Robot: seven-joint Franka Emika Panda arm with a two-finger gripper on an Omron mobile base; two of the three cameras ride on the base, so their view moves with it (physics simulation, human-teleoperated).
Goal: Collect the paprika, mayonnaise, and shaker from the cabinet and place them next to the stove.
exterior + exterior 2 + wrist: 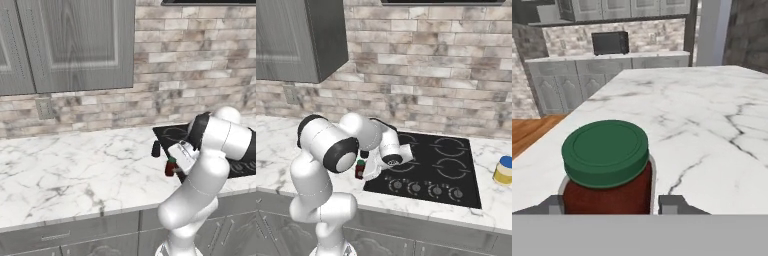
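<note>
Paprika point(606, 167) btwn gripper point(612, 204) fingers; upright on counter point(712, 130).

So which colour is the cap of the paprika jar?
Dark green, on the dark-red paprika jar; the hand view shows it best.

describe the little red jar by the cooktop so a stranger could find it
Find the flat black glass cooktop set in the white marble counter. At its left edge stands a small dark-red spice jar; its green cap sets it apart from the small all-black shaker behind it.
</note>
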